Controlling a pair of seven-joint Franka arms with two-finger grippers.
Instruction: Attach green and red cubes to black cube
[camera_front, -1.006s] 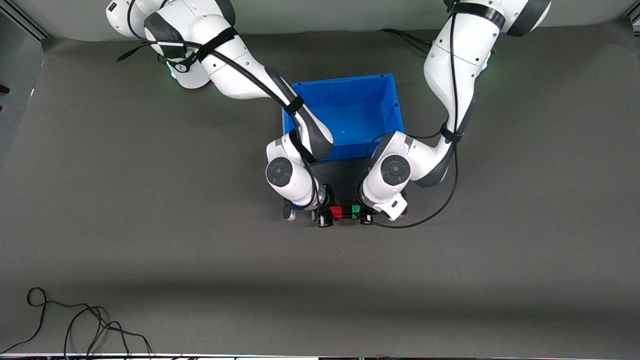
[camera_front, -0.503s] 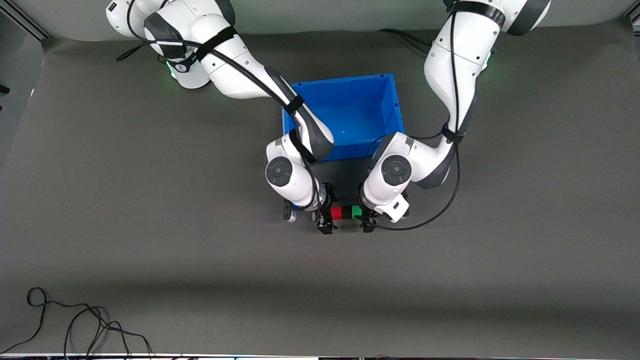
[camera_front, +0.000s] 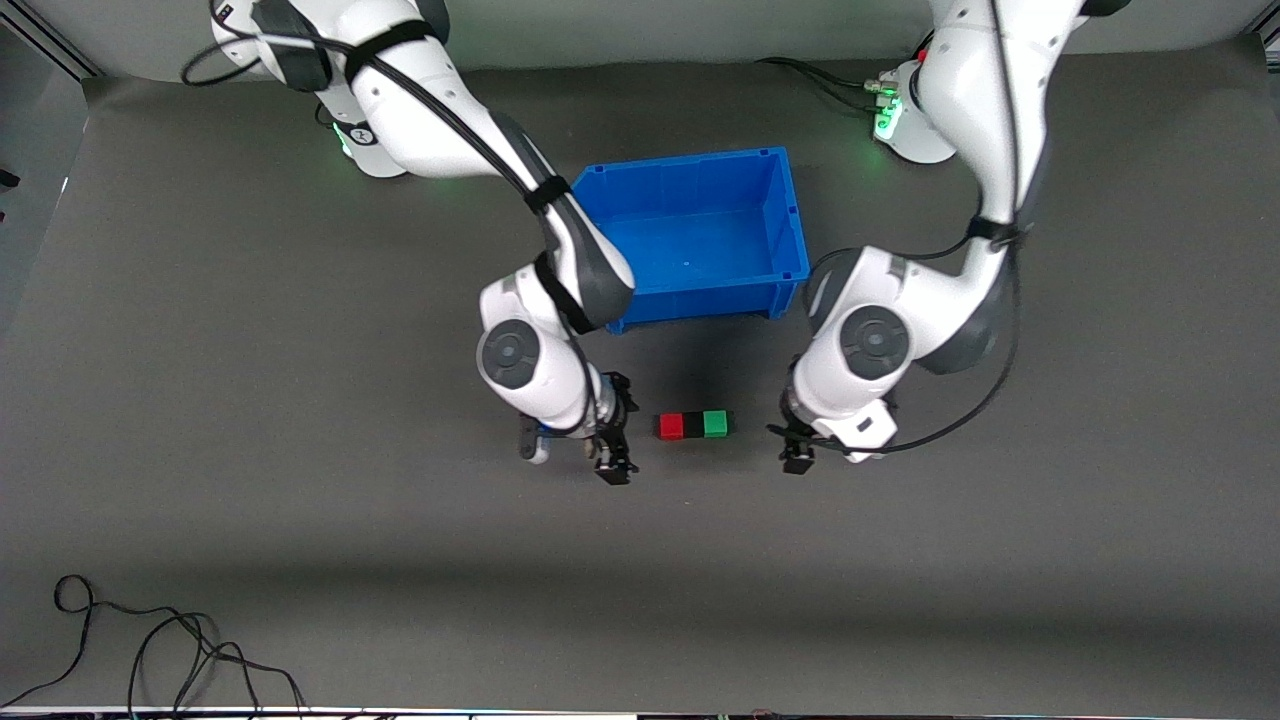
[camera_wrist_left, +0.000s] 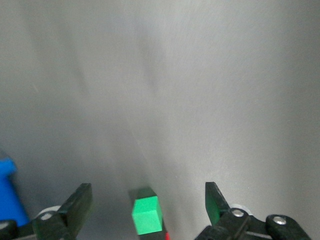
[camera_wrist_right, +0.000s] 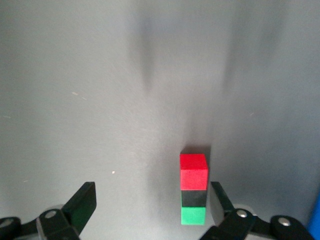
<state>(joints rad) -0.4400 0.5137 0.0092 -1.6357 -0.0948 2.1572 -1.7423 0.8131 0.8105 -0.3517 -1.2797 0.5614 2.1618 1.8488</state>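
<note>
The red cube (camera_front: 672, 426), the black cube (camera_front: 693, 425) and the green cube (camera_front: 714, 423) lie joined in a row on the grey mat, the black one in the middle. My right gripper (camera_front: 612, 468) is open and empty beside the red end, apart from it. My left gripper (camera_front: 796, 460) is open and empty beside the green end, apart from it. The right wrist view shows the red cube (camera_wrist_right: 193, 171), the black cube (camera_wrist_right: 193, 198) and the green cube (camera_wrist_right: 193, 216) near one finger (camera_wrist_right: 222, 200). The left wrist view shows the green cube (camera_wrist_left: 146, 215) between the open fingers (camera_wrist_left: 215, 201).
A blue bin (camera_front: 690, 168) stands farther from the front camera than the cubes, with nothing in it. A loose black cable (camera_front: 150, 650) lies near the front edge at the right arm's end.
Both grippers have let go of the cubes and drawn apart, each toward its own end of the table. The three cubes stay joined in a row.
</note>
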